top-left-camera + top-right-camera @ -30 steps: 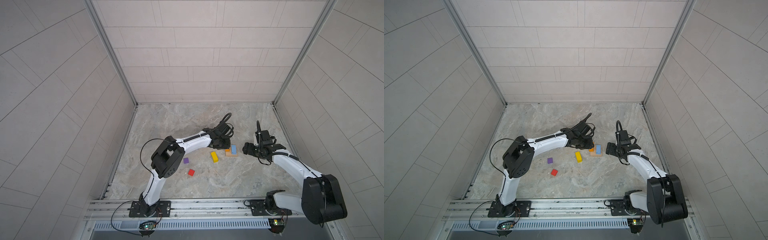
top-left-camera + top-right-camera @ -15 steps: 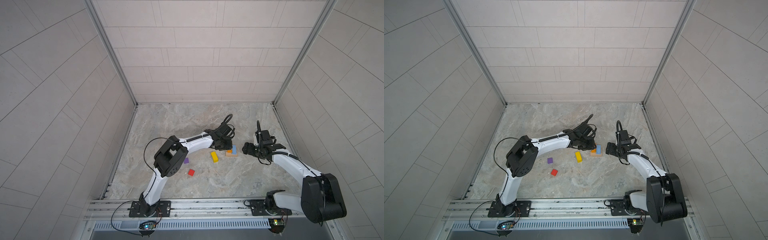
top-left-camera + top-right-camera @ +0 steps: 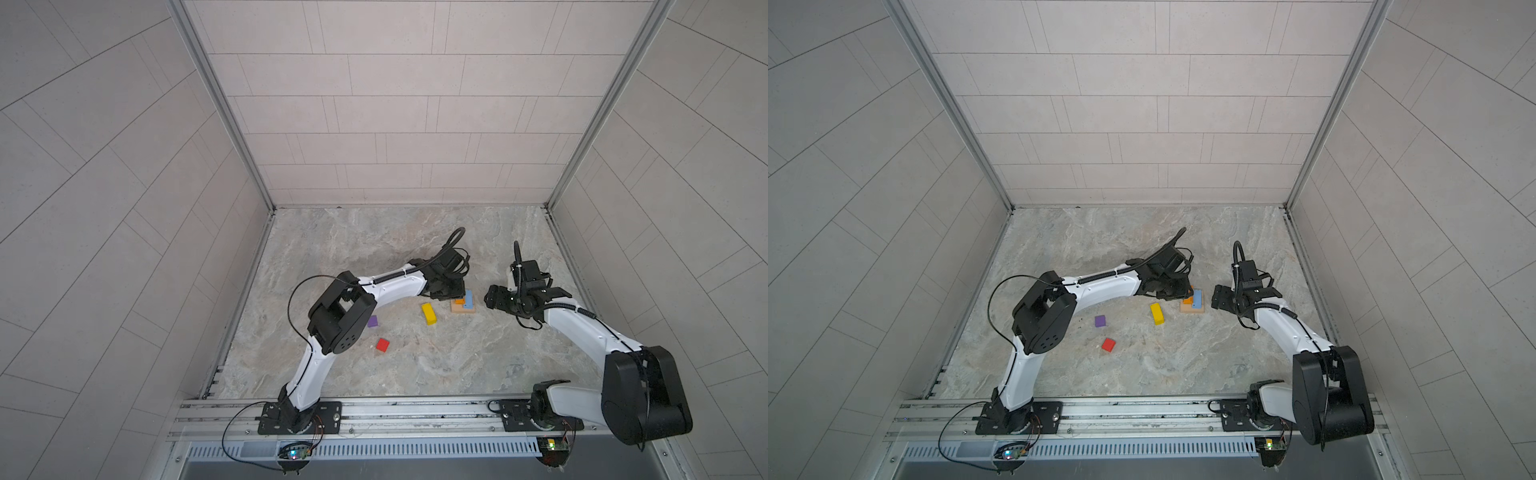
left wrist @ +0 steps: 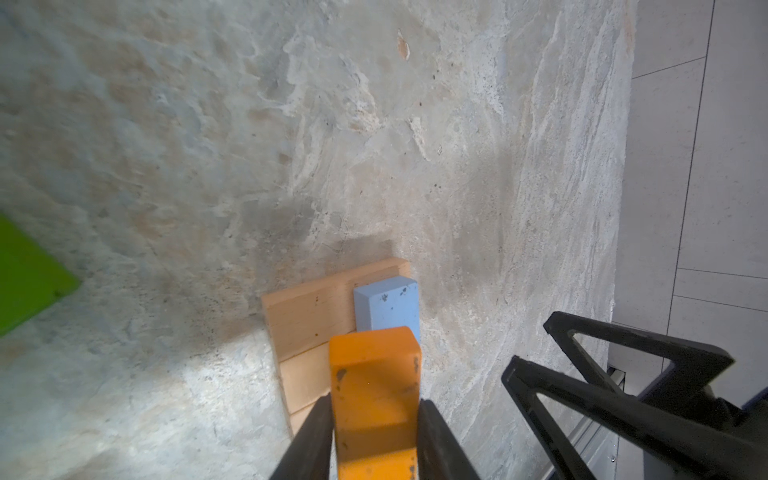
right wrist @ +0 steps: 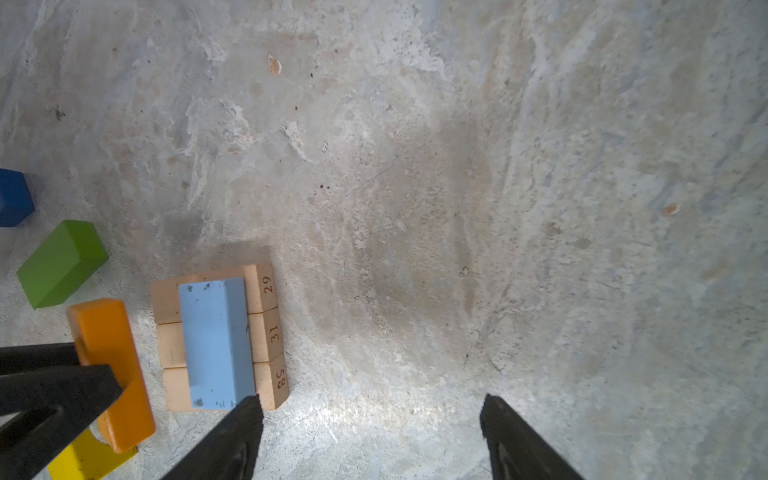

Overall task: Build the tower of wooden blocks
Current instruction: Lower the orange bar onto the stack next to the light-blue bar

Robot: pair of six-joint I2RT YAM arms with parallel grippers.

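We noted the left gripper (image 4: 376, 403) clamped on the orange bar (image 4: 374, 370), at the edge of the three tan bars (image 5: 266, 332); contact unclear. The light-blue bar (image 5: 216, 340) lay across them. The right gripper (image 5: 370, 409) stood open just beside, over bare stone tabletop (image 5: 498, 208). The dark-blue cube (image 5: 12, 197) was cut off by the frame edge; the yellow bar (image 5: 87, 461) was half hidden.

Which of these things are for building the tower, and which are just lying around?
For the tower: tan bars, light-blue bar on them, orange bar in the left gripper, yellow bar, green bar, red cube, purple cube, dark-blue cube.

Just there: metal rail, tiled walls.
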